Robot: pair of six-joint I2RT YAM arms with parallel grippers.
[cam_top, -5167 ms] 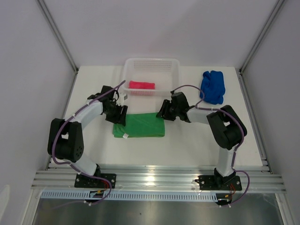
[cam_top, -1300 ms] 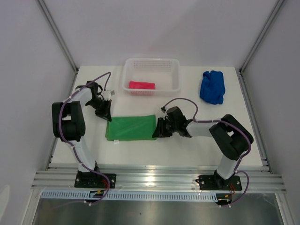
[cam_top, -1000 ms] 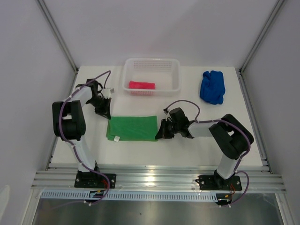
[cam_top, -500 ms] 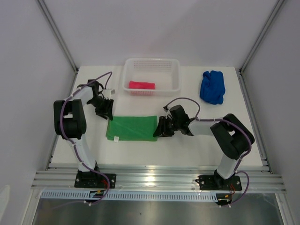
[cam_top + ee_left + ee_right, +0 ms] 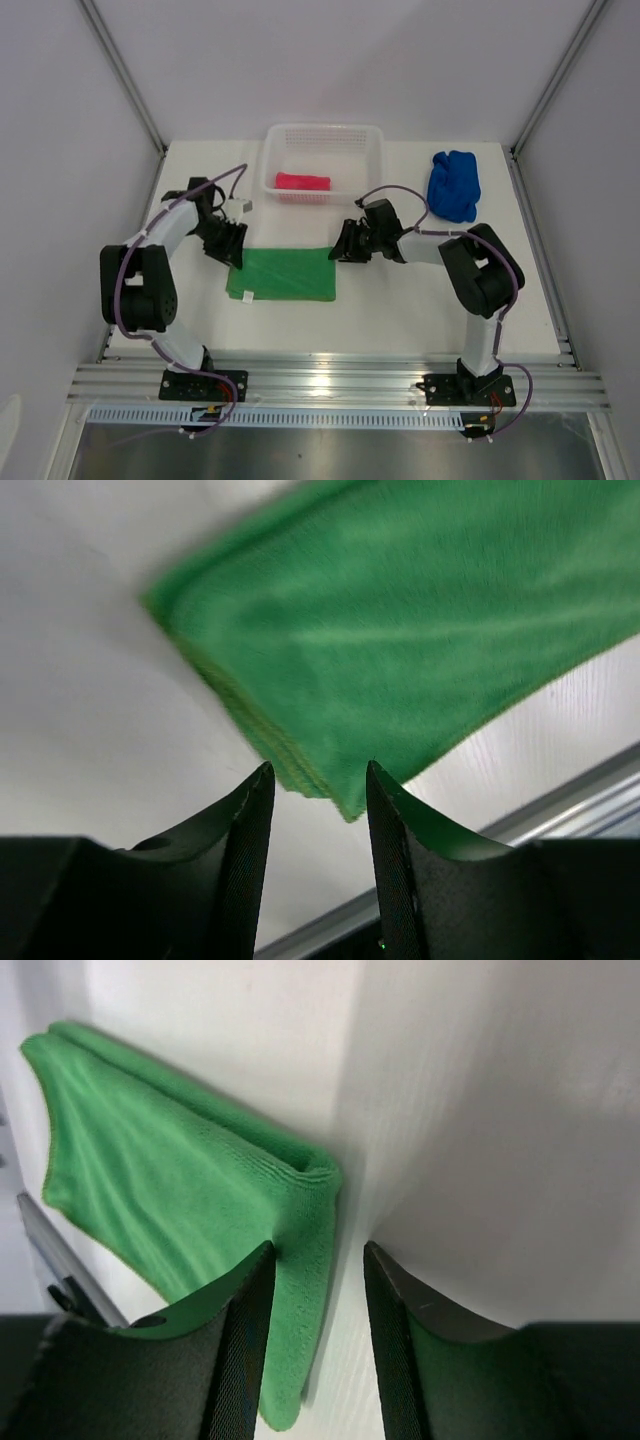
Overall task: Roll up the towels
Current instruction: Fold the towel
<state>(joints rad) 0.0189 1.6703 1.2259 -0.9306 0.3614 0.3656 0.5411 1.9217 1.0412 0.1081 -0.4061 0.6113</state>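
white tabletop point(image 5: 400, 310) has the flat folded green cloth towel point(image 5: 285, 273) btwn the arms, left gripper point(image 5: 232, 249) & right gripper point(image 5: 344, 250) spread, empty at its far corners; risk: uneven pinch grabs only top layer, roll skews.

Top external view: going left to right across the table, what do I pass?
left pincer → green towel → right pincer → blue towel. The basket and pink towel overlap the green towel's span, so they are left out.
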